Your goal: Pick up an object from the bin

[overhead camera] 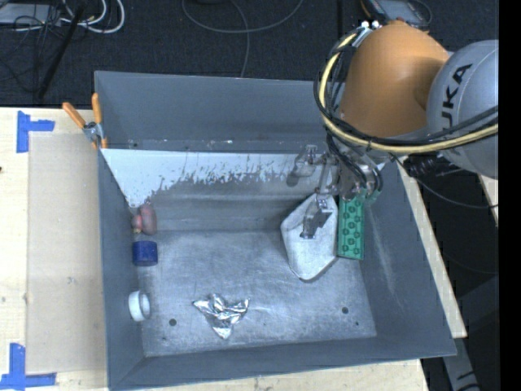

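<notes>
- Grey-white wedge (308, 255), rounded at its low tip, lying directly under the end effector (317, 216) and seemingly touching it at the upper edge.
- Probably soft or foamy and light; likely to give under pressure rather than slip.
- End effector open or closed: cannot tell.
- Best taken, at a guess, across the narrow upper edge, not the broad flat face.
- Green perforated strip (351, 230) just beside the end effector, toward the arm; looks like thin, stiff, light plastic, easy to nudge by accident.
- Well apart from the end effector, across the bin (244, 137): crumpled foil (221, 313), blue cap (145, 253), white ring (139, 305).
</notes>
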Tool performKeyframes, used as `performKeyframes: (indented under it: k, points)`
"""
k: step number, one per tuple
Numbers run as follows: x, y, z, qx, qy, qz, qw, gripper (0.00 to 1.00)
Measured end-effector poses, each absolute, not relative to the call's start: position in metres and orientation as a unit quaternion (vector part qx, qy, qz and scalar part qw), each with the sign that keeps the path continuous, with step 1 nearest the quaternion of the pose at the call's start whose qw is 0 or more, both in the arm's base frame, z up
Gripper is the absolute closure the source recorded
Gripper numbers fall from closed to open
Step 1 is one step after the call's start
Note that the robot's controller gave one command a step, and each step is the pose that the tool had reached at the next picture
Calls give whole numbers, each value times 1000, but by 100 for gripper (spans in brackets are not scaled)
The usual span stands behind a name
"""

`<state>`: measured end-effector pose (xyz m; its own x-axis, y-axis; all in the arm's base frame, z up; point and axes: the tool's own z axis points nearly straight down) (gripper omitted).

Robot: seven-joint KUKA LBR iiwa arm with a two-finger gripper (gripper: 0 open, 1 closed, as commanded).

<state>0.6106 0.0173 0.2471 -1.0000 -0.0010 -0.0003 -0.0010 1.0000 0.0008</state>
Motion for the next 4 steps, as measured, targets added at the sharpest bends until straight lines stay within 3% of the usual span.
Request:
performKeyframes:
  k: [1, 2, 3, 4]
  points:
    - [500, 32, 144, -119, 993, 1, -5, 0]
    - [509, 109, 69, -155, 988, 1, 1, 0]
    - [508, 106, 72, -153, 988, 0, -3, 100]
    - [516, 107, 192, -251, 968, 0, 3, 100]
